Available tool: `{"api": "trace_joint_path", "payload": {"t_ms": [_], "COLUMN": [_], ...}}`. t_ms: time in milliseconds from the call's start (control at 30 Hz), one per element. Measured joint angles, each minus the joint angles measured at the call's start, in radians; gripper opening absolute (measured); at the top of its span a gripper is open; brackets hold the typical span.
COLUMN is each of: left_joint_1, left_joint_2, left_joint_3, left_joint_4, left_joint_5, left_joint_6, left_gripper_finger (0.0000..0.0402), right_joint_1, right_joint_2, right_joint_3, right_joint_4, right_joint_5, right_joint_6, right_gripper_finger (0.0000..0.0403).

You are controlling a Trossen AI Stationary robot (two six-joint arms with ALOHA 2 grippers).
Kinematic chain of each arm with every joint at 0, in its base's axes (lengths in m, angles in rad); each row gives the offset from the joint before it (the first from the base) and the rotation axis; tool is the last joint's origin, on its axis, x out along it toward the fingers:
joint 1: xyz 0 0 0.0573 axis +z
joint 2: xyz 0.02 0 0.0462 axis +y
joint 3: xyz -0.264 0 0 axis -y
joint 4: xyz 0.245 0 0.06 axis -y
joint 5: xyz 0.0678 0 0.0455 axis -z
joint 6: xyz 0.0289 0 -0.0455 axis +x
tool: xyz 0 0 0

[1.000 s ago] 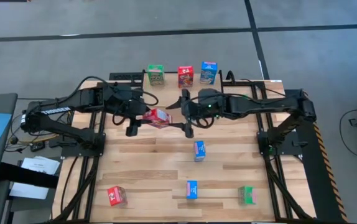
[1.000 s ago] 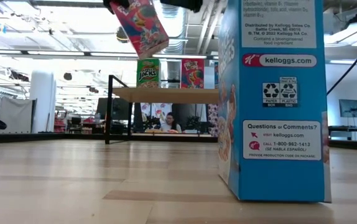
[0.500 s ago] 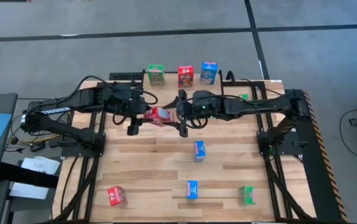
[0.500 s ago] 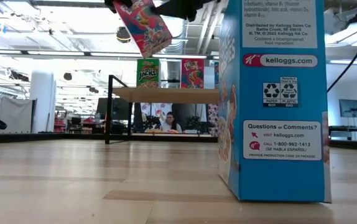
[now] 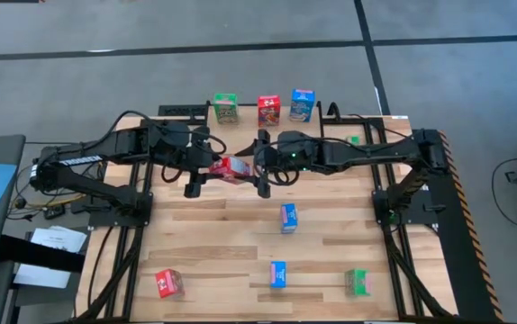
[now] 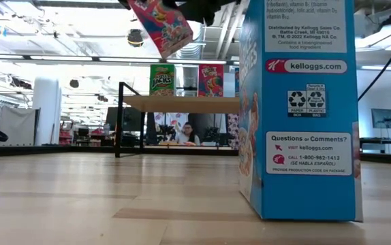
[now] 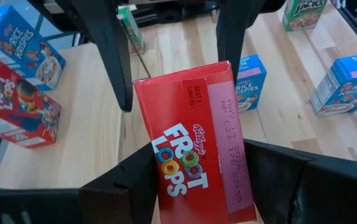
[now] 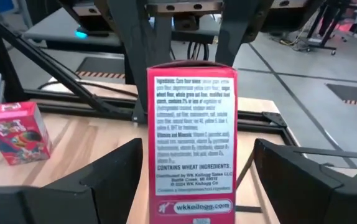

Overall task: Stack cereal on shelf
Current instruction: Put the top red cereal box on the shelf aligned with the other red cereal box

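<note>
Slatted wood table, both arms meeting mid-table over a red box, handoff pose.
Vs a second ago: right gripper has slid in toward the left arm and now straddles the box's far end; box reads a bit higher in the low view. Left gripper pinches the red box by its sides, box tilted, off the table. Right gripper spread wide, fingers flanking the box with gaps both sides, not touching as far as I can see. Shelf at the table's far edge carries green, red and blue boxes upright in a row. Loose on the table: blue, blue, red, green.
</note>
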Motion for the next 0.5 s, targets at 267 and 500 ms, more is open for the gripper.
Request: {"api": "trace_joint_path", "payload": {"t_ms": [267, 500], "left_joint_1": [0.000, 0.000], "left_joint_2": [0.000, 0.000], "left_joint_3": [0.000, 0.000], "left_joint_4": [0.002, 0.002], "left_joint_5": [-0.002, -0.002], "left_joint_6": [0.000, -0.001], "left_gripper_finger": [0.0190, 0.0190], "right_joint_1": [0.000, 0.000], "right_joint_2": [0.000, 0.000], "right_joint_3": [0.000, 0.000], "right_joint_4": [-0.015, -0.021], "right_joint_5": [0.000, -0.004], "right_joint_6": [0.000, 0.000], "right_gripper_finger": [0.0306, 0.0284]}}
